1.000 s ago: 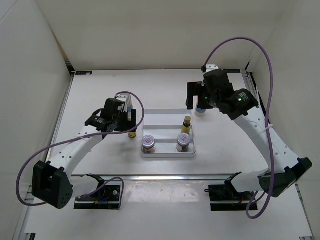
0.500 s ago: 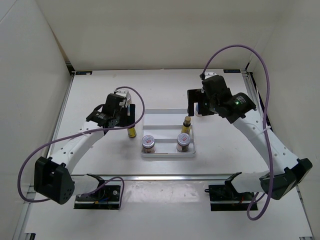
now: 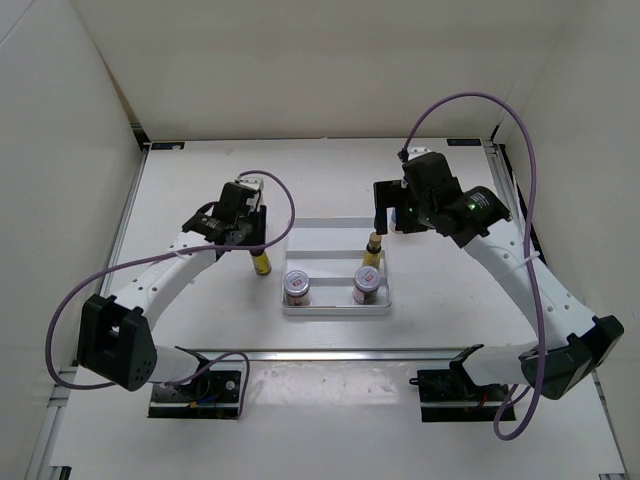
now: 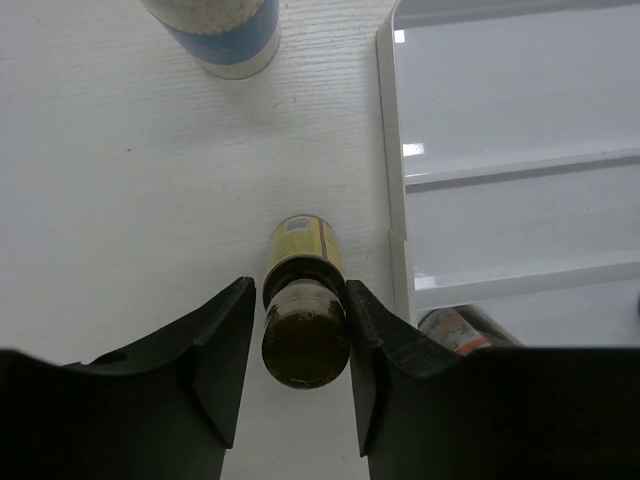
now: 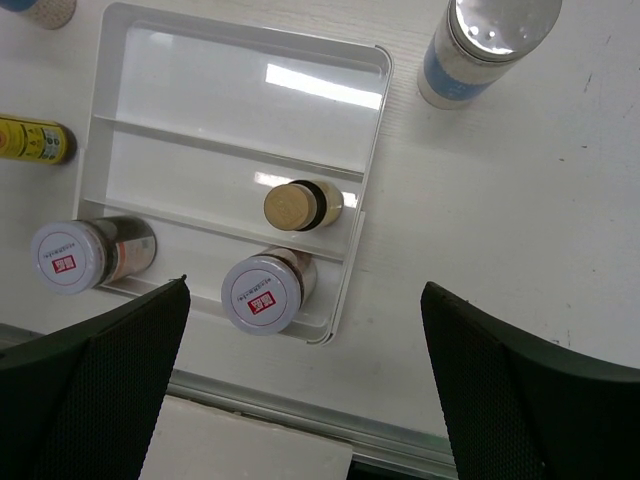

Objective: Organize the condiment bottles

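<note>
A slim yellow bottle [image 4: 304,335] with a dark cap stands on the table just left of the white tray [image 4: 500,150]. My left gripper [image 4: 298,300] is closing on its cap, one finger on each side. In the top view this gripper [image 3: 250,240] hangs over that bottle [image 3: 261,263]. A second yellow bottle [image 5: 300,205] stands in the tray's middle lane, and two silver-lidded jars [image 5: 262,292] [image 5: 75,257] stand in the near lane. My right gripper [image 5: 305,288] hangs open, high above the tray's right end. One white bottle with a blue band [image 5: 485,45] stands right of the tray, another [image 4: 215,30] left of it.
The tray [image 3: 335,232] has three lanes, and its far lane holds nothing. A metal rail [image 3: 330,355] runs along the table's near edge. White walls close in the back and both sides. Purple cables loop from both arms.
My left gripper slid slightly back over the yellow bottle, and its jaws are closing from wide open onto the cap. The right arm shifted slightly toward the tray, still open.
</note>
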Controlling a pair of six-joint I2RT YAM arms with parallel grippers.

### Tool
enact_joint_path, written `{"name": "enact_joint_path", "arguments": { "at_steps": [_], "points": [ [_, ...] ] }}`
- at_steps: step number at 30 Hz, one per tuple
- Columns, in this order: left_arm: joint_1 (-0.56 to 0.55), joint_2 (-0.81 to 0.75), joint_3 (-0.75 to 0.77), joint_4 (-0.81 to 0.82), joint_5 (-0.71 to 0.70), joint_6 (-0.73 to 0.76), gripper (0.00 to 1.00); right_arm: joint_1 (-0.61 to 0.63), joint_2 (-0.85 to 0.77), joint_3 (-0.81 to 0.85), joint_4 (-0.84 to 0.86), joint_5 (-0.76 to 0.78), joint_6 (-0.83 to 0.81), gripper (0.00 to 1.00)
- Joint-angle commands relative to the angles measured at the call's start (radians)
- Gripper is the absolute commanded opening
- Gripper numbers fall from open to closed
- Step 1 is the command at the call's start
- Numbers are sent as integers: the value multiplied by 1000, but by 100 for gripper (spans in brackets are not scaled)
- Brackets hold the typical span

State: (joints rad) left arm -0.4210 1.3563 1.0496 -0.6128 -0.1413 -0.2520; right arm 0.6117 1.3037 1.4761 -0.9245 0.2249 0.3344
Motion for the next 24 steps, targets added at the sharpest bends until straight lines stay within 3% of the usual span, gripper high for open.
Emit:
{"name": "enact_joint_path", "arguments": {
  "at_steps": [1, 7, 10, 18, 24],
  "points": [
    [-2, -13, 49, 4, 9, 7, 50, 3, -18, 3, 21, -6, -8, 100],
    [-12, -23, 115, -37, 19, 16, 23, 3, -18, 3, 12, -15, -8, 100],
    [-30, -36, 164, -62, 19, 16, 15, 3, -18, -6, 12, -15, -8, 100],
    [-79, -69, 270, -82, 91, 16, 11, 3, -40, -28, 12, -24, 2, 98],
    [-113, 18, 303, -82, 117, 16, 11, 3, -58, -46, 3, -15, 11, 98]
  ]
}}
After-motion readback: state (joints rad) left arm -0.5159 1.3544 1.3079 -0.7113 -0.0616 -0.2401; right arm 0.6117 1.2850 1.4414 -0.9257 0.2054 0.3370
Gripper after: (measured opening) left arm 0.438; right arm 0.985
